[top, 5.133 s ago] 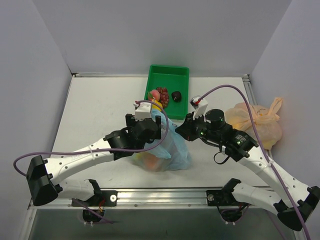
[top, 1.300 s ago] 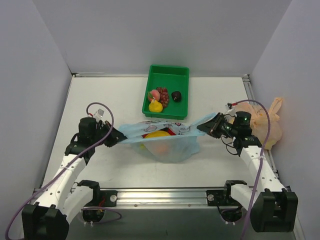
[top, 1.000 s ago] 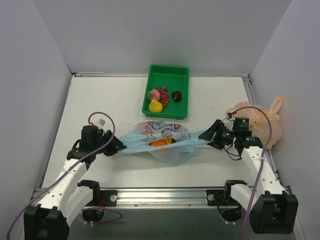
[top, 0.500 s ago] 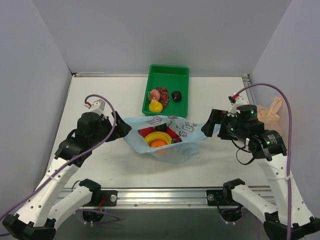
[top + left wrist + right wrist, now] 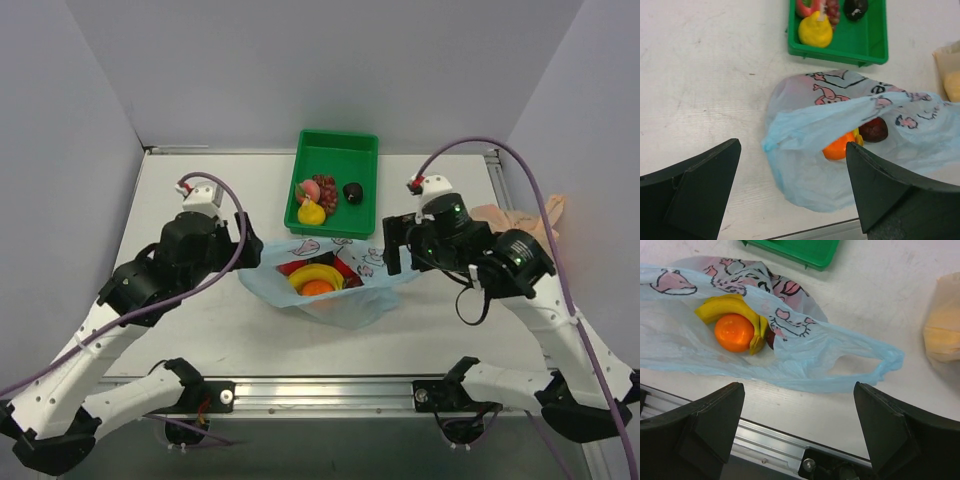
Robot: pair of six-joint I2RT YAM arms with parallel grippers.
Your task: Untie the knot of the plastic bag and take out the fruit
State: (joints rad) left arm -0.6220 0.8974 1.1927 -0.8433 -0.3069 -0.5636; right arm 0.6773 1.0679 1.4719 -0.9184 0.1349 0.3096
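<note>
Open bag on the counter [image 5: 200,200], both arms empty-handed.
Nearest, the left fingers [image 5: 700,190] and right fingers [image 5: 890,440] are spread wide, gripping nothing. Between them the plastic bag [image 5: 335,285] lies mouth-up mid-counter, holding banana [image 5: 727,307], orange [image 5: 734,332] and red apple [image 5: 873,129]. Beyond is the green tray [image 5: 340,150].

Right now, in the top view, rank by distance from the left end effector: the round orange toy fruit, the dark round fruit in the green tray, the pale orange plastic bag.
From the left end effector:
1. Round orange toy fruit, in the light blue plastic bag.
2. Dark round fruit, back in the green tray.
3. Pale orange plastic bag, far right.
</note>
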